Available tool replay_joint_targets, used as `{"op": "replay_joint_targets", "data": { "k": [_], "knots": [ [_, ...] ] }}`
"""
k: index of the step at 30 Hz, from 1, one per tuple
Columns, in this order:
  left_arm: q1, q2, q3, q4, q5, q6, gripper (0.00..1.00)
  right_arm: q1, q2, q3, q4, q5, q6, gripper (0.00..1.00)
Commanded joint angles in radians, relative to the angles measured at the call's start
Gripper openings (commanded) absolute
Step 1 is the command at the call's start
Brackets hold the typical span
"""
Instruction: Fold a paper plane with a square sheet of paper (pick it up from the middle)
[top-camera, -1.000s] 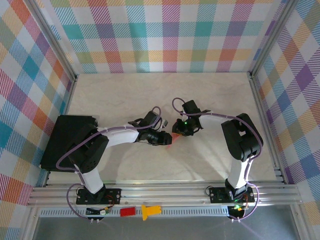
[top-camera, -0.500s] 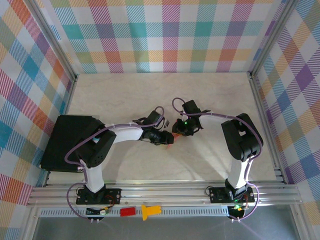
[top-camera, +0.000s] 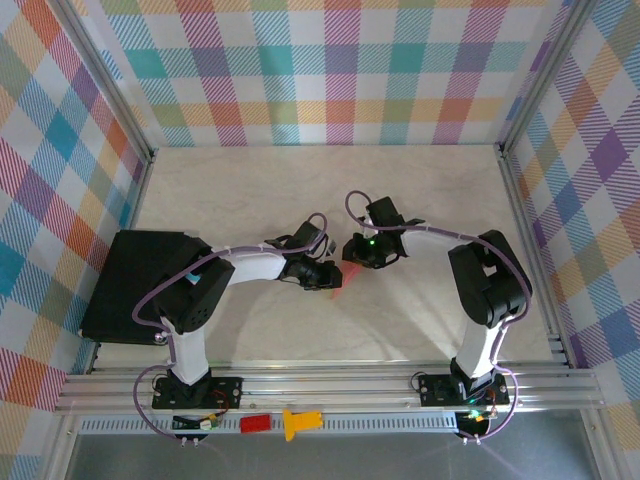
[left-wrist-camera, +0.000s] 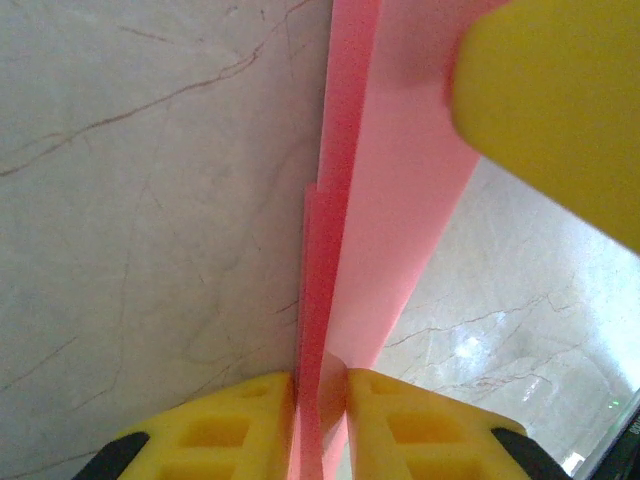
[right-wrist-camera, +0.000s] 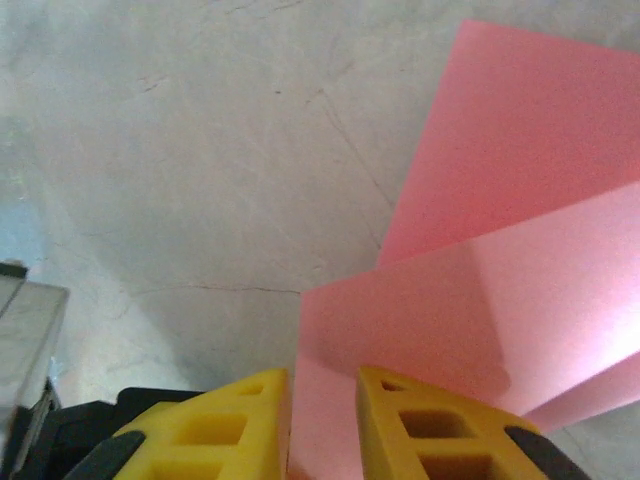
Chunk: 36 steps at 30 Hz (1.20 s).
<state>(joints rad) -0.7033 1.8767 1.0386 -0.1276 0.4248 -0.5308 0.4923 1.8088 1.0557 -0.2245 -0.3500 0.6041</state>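
The salmon-pink sheet of paper (top-camera: 337, 287) is folded into layers and held off the table between the two arms. My left gripper (left-wrist-camera: 321, 385) is shut on its folded edge, and the layers stand upright between the yellow fingers (left-wrist-camera: 225, 425). In the top view this left gripper (top-camera: 326, 276) sits just left of the paper. My right gripper (right-wrist-camera: 324, 400) has the paper (right-wrist-camera: 480, 300) running between its fingers, which stand close on it. From above, the right gripper (top-camera: 353, 258) is at the paper's upper right. One of its yellow fingers (left-wrist-camera: 560, 100) lies against the paper's far end.
A black box (top-camera: 135, 283) sits at the table's left edge beside the left arm. A red block (top-camera: 256, 423) and a yellow plastic piece (top-camera: 298, 422) lie on the front rail. Metal frame rails (top-camera: 520, 200) and checked walls bound the marble tabletop (top-camera: 250, 190).
The left arm's forearm has swung a little and its wrist has turned. The paper's lower tip now hangs slightly lower. The right gripper has barely moved.
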Motion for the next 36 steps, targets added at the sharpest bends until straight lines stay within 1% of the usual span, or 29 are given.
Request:
{"op": "replay_joint_targets", "data": {
  "k": [1,11,22,27,30,34,36],
  "knots": [
    [0.003,0.043,-0.017,0.003,-0.006,0.002,0.21,-0.001,-0.011,-0.002,0.0,-0.01,-0.028,0.24],
    [0.004,0.05,-0.017,0.0,0.002,0.007,0.21,-0.006,0.038,0.021,-0.055,0.055,-0.026,0.24],
    [0.004,0.054,-0.028,-0.003,0.009,0.012,0.21,-0.011,0.068,0.021,-0.054,0.06,-0.026,0.24],
    [0.004,0.033,-0.028,-0.003,0.008,0.005,0.22,-0.012,0.084,0.011,-0.054,0.062,-0.027,0.24],
    [0.004,-0.017,-0.027,-0.012,-0.019,-0.002,0.25,-0.012,0.086,0.006,-0.059,0.059,-0.031,0.23],
    [0.007,-0.125,-0.035,-0.024,-0.123,-0.022,0.37,-0.014,0.08,-0.003,-0.062,0.054,-0.036,0.23],
    [0.008,-0.171,-0.037,-0.021,-0.154,-0.026,0.4,-0.014,0.078,-0.008,-0.062,0.05,-0.035,0.23]
  ]
}}
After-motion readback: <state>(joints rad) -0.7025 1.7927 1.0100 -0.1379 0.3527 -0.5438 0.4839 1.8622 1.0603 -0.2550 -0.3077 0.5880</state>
